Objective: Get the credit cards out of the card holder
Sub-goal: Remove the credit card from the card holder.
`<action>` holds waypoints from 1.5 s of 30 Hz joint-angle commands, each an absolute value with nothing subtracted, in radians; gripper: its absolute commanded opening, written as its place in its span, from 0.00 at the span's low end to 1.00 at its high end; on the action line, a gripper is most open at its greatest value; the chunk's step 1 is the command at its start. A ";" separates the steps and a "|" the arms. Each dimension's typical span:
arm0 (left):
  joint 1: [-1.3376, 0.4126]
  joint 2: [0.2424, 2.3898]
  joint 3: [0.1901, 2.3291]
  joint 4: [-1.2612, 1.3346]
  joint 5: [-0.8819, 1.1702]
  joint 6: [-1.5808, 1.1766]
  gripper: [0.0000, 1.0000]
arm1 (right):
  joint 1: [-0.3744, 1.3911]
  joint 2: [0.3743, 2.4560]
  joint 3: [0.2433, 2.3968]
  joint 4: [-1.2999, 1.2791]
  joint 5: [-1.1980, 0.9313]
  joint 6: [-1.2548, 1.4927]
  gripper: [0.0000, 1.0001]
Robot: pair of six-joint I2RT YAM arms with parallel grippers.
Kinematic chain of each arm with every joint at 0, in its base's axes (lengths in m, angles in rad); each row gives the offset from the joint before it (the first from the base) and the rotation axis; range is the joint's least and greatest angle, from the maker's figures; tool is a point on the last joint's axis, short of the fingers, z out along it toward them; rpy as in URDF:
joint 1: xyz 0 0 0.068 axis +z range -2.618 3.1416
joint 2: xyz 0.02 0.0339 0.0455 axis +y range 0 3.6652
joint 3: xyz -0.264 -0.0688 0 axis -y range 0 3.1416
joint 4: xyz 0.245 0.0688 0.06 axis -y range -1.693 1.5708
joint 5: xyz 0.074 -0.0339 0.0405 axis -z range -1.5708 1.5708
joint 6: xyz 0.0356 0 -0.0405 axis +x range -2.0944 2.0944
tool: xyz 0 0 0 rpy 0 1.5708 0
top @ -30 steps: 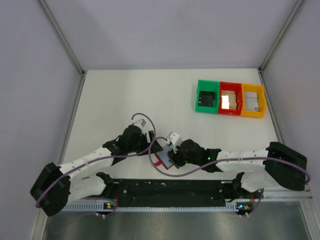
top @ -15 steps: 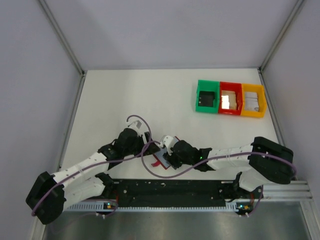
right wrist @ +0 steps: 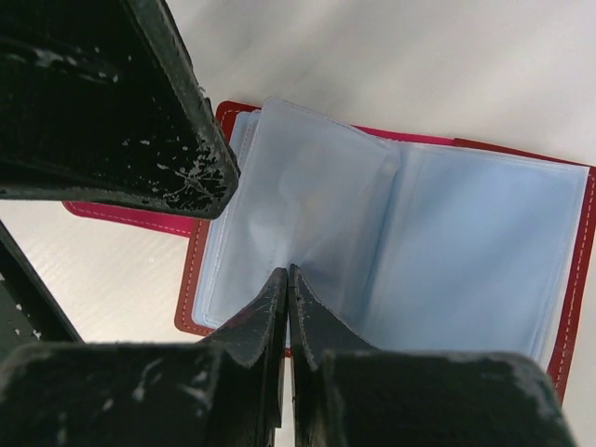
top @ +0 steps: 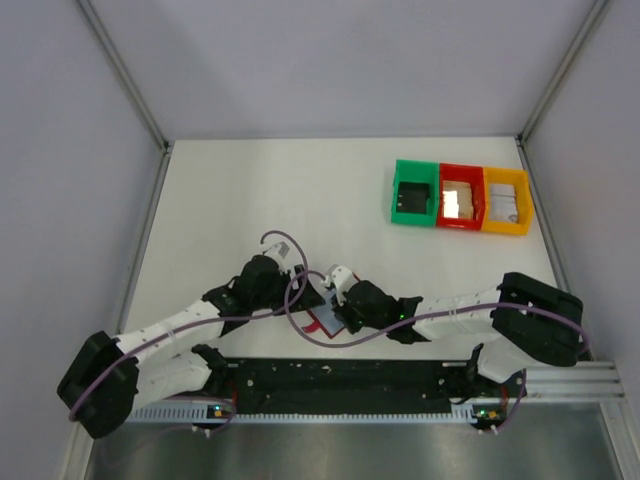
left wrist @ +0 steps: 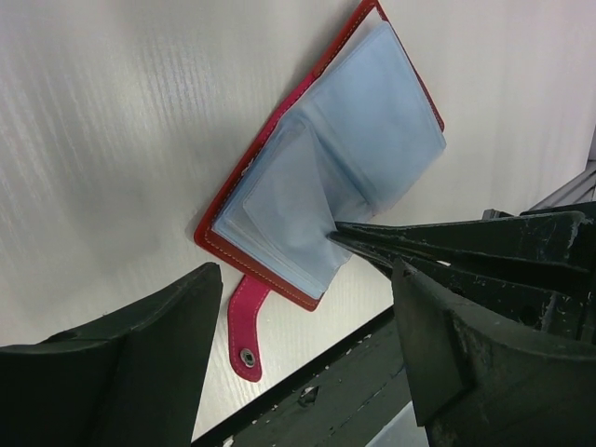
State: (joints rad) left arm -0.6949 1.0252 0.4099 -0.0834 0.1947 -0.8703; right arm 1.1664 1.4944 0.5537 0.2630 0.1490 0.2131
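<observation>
The red card holder (top: 324, 322) lies open on the table near the front edge, its pale blue plastic sleeves (left wrist: 358, 140) fanned up and its snap tab (left wrist: 244, 324) pointing toward the rail. No loose card shows in the sleeves (right wrist: 466, 251). My right gripper (top: 333, 308) is shut, its tips (right wrist: 287, 272) pinching one sleeve at the fold. Its fingers (left wrist: 447, 244) reach in from the right in the left wrist view. My left gripper (top: 306, 300) is open and empty (left wrist: 305, 279), hovering over the holder's tab end without touching it.
A green bin (top: 414, 192), a red bin (top: 460, 196) and a yellow bin (top: 506, 200) stand in a row at the back right, holding a dark, a tan and a pale grey flat piece. The black rail (top: 340, 378) runs just in front of the holder.
My right gripper has moved left onto the open holder and shut on a sleeve. My left gripper has drawn back a little, staying open beside it.
</observation>
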 commanded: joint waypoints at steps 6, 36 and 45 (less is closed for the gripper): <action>-0.693 1.135 0.462 -0.008 0.207 -0.864 0.78 | 1.115 1.499 0.468 0.317 0.064 0.313 0.00; -0.718 1.331 0.554 0.121 0.321 -0.887 0.73 | 1.081 1.411 0.445 0.354 0.081 0.337 0.04; -0.738 1.370 0.590 0.163 0.364 -0.925 0.74 | 1.078 1.204 0.439 0.256 0.190 0.321 0.36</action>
